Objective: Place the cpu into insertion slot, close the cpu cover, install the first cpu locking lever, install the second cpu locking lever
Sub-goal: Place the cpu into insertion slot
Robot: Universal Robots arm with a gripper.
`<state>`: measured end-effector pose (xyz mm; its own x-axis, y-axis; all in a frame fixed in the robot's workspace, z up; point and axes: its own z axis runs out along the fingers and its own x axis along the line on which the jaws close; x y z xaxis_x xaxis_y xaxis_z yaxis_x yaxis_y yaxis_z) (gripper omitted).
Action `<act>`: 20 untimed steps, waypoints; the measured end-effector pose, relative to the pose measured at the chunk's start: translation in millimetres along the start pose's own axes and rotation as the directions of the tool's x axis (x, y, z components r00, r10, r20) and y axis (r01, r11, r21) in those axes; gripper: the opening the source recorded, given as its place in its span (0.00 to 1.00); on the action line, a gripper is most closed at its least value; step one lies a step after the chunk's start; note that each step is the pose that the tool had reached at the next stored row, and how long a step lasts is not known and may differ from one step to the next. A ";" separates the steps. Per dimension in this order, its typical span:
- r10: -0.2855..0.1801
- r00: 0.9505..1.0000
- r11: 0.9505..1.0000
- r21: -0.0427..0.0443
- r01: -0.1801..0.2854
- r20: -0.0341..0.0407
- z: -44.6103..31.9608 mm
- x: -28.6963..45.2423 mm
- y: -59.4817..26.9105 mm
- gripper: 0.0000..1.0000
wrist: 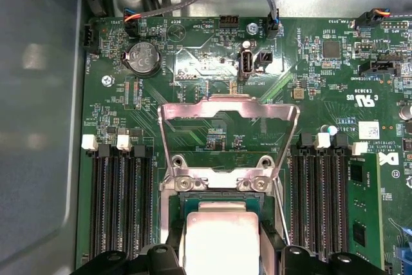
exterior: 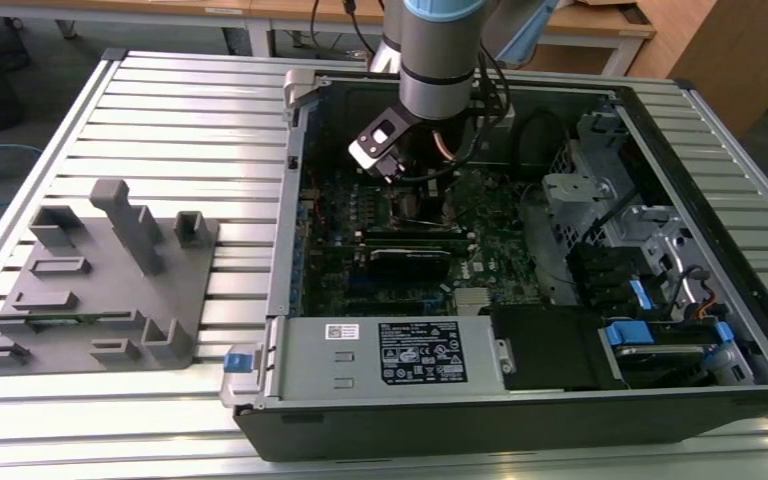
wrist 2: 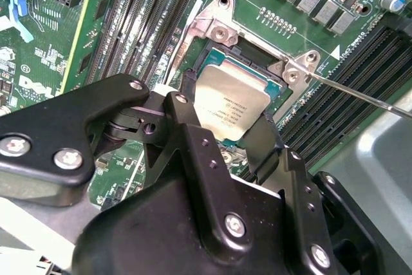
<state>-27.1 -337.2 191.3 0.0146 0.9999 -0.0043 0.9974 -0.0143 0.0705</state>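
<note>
The tool [wrist 2: 226, 106] was clenched on the cpu [wrist 2: 235, 98], its black fingers [wrist 2: 262, 138] pressed to two opposite edges of the chip. In the second wrist view the chip sat squarely over the insertion slot [wrist 2: 256, 55], low in it or just above it; whether it was fully seated I could not tell. The step in hand looked to be the placing itself. To do it well, I judged, the chip had to stay level and square with the dark frame, go straight down without sliding across the contacts, and be let go only once it lay flat. In the first wrist view the cpu cover [wrist: 187, 111] stood tilted up and open beyond the socket, leaving the way free. A thin locking lever [wrist 2: 360, 94] was swung out to one side, unfastened, and the fingers needed to keep clear of both. Long black memory slots [wrist: 119, 204] flanked the socket closely on both sides. In the exterior view the arm reached down from the upper middle of the frame into an open computer case [exterior: 281, 250] lying on a slatted metal counter [exterior: 184, 110]. A grey holder block [exterior: 104, 280] sat at the exterior view's left, and wooden desks [exterior: 598, 25] ran along the top edge.
</note>
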 end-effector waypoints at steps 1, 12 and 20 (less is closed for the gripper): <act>0.000 1.000 1.000 0.000 0.000 0.000 0.0 0.0 0.0 0.54; 0.000 1.000 1.000 0.000 0.000 0.000 0.3 0.0 1.7 0.54; 0.000 1.000 1.000 0.000 0.000 0.000 0.4 0.1 2.2 0.54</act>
<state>-24.8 -337.1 191.0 0.0146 0.9999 -0.0042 0.9974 -0.0143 0.0706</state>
